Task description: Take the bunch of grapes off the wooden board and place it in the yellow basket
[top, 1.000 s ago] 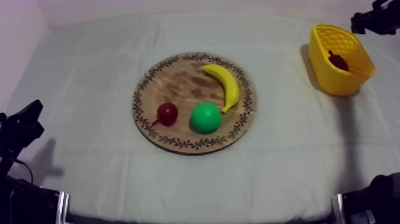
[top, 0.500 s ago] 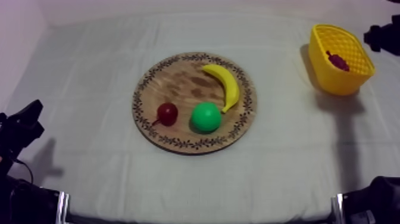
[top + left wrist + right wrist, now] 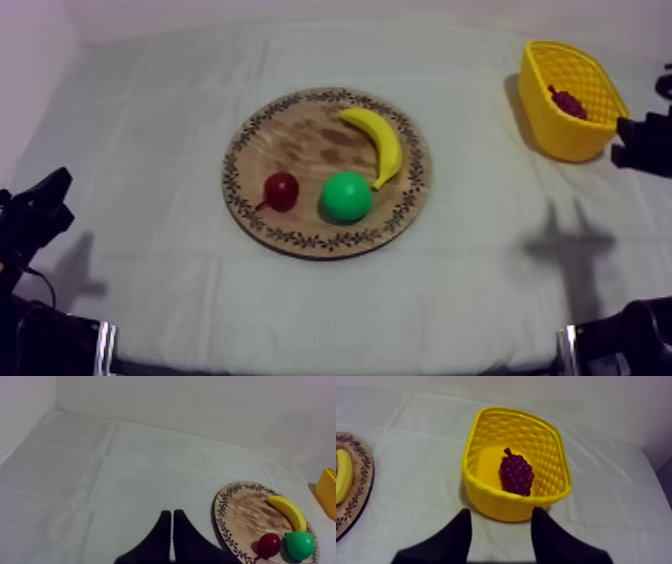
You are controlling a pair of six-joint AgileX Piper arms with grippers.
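On the wooden board lie a banana, a green pear and a small red fruit. Well to the board's right stands the yellow basket, with the bunch of grapes inside it. The right arm sits just to the right of the basket.

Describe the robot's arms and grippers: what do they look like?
The left gripper and right gripper each have two plain black fingers, broad at the base, narrowing to rounded tips. The left arm and right arm are black and blocky too.
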